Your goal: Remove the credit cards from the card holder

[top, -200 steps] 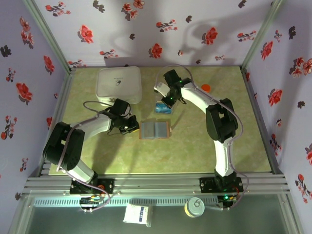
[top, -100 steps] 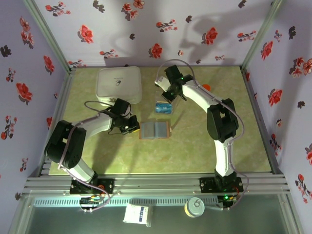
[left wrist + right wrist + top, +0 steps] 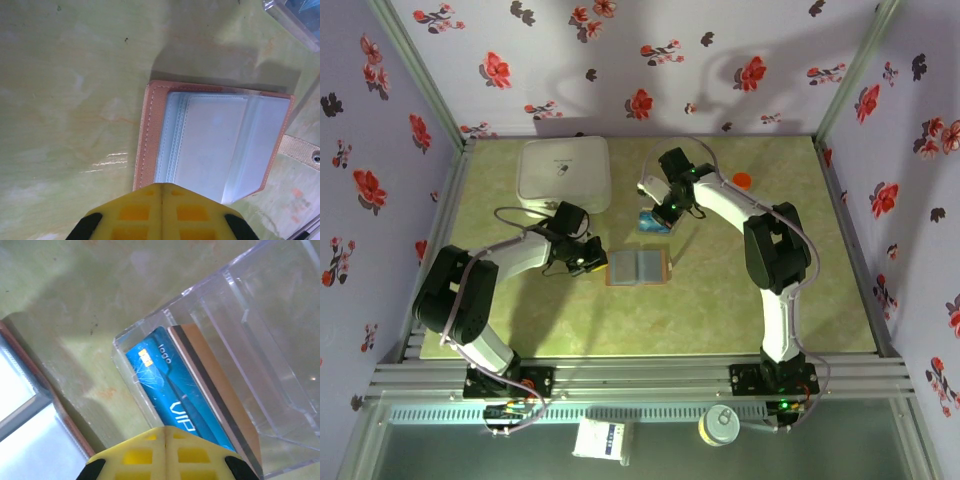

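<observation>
Card holder [image 3: 638,267] lies open, inner face up; long axis left-right, fold line near-far. Visible sleeves look empty. Credit cards [image 3: 167,390], blue plus one other, rest in clear tray [image 3: 280,315] just behind holder: removal judged near complete. Left gripper [image 3: 588,258] shut, empty, at holder's left edge. Right gripper [image 3: 665,208] shut, empty, over tray.

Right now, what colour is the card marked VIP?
The card is blue; right wrist view.
</observation>
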